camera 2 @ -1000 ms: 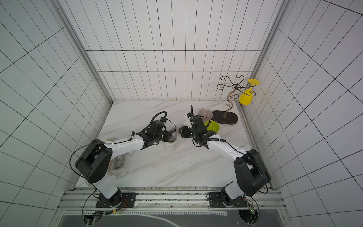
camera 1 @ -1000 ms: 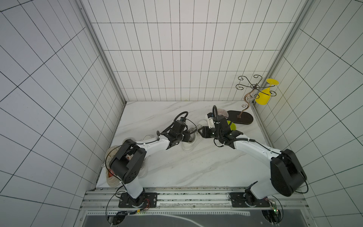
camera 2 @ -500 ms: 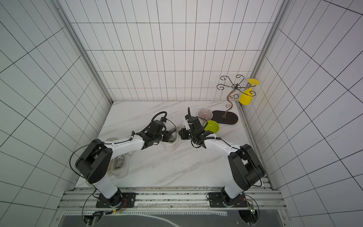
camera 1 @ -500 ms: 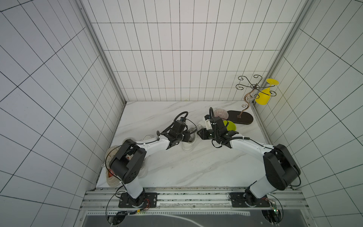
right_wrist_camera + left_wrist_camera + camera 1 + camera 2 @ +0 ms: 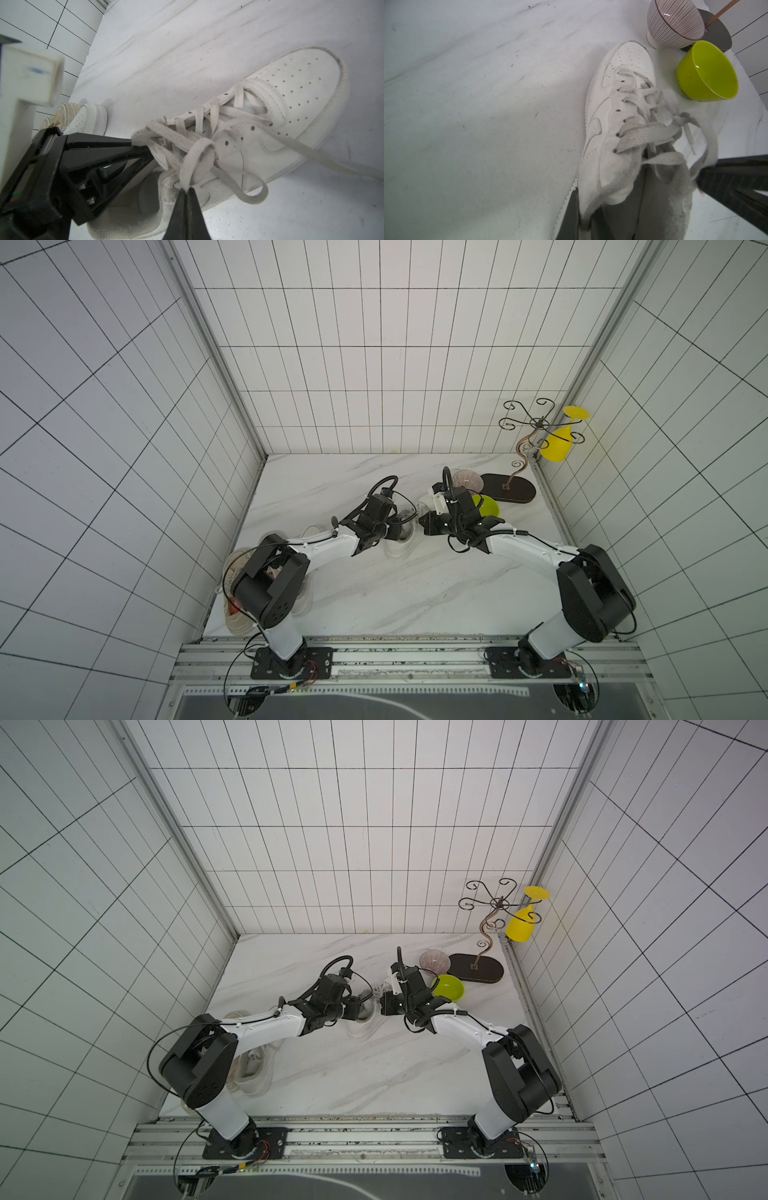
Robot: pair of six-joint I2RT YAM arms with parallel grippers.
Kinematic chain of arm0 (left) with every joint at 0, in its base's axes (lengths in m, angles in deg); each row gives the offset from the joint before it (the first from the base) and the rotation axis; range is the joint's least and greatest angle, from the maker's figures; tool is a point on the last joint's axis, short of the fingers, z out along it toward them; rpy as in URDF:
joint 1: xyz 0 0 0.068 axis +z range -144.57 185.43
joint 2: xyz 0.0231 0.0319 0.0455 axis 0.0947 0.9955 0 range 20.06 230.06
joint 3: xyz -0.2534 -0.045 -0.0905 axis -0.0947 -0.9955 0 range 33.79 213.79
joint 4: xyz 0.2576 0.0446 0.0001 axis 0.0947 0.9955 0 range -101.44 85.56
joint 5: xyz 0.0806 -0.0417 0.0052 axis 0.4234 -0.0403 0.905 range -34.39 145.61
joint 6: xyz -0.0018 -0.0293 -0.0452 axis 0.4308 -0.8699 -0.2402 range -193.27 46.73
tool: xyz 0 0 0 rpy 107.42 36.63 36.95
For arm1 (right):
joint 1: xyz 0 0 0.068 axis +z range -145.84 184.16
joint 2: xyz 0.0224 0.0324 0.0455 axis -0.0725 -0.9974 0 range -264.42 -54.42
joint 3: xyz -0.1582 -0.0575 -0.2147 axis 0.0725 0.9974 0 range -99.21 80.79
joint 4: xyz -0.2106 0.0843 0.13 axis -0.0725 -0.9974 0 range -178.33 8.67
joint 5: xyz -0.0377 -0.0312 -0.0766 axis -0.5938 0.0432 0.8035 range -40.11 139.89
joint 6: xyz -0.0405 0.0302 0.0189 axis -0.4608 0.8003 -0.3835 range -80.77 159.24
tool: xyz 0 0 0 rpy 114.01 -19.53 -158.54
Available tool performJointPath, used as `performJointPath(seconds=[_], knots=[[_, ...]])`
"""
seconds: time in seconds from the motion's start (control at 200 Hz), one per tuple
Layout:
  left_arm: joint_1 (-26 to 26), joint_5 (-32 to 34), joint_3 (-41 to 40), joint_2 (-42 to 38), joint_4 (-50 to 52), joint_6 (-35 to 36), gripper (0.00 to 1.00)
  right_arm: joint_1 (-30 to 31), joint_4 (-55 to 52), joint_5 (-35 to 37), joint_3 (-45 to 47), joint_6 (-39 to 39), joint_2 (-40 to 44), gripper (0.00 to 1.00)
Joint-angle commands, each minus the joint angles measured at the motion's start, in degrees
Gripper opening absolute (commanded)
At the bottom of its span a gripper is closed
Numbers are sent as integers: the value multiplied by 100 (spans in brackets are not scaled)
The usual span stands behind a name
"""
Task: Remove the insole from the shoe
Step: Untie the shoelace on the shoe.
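The right tool (image 5: 188, 190) has its jaws pressed fully together. Its tips sit at the padded collar edge of the white shoe (image 5: 291, 99), where a loop of the laces (image 5: 187, 143) passes the top eyelet, and I cannot tell whether any lace or lining is caught between them. The left tool (image 5: 148, 152) is closed almost as far, clamped on the opposite wall of the collar. The left wrist view shows one of its fingers outside that wall and one inside. The insole (image 5: 148, 195) lies down in the shoe, showing only as a grey surface through the opening, and neither tool touches it. The main risk, as I judge it, is a pull from the present hold. Jaws shut at the eyelet would drag lace or collar, not insole, and would tighten the knotted laces over an already narrow mouth. A second risk is the left hold. It grips a soft edge, so a hard tug could peel it loose, and the shoe would then lift or skid across the table (image 5: 467, 104). The green bowl (image 5: 708, 72) and the striped bowl (image 5: 675, 22) stand just beside the toe and could be knocked. The insole may also stick or fold on the way out.
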Motion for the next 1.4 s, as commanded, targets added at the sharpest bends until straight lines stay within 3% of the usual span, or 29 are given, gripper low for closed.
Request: performJointPath(seconds=[0.0,0.4,0.645,0.78,0.934,1.034,1.114,1.254,1.399], knots=[[140,403,-78,-155,272,-121,0,80,-67,168,82,-49,190,0],[428,400,-292,-326,170,-312,0,84,-114,681,275,52,778,0],[561,540,-305,-309,277,-420,0,-126,-242,1859,542,230,1671,0],[556,403,-342,-357,180,-386,0,-496,-86,1424,682,264,1964,0],[533,92,-391,-427,-8,-231,0,-538,-20,438,560,29,1457,0],[419,-60,-354,-425,-66,-9,0,-529,-7,137,506,-16,1036,22],[276,-153,-287,-405,-65,202,0,-530,100,247,572,-82,832,33],[16,-209,-170,-363,-9,503,0,-529,24,515,524,-311,568,39],[-43,-321,-98,-298,48,656,0,-479,179,281,641,-462,425,43]])
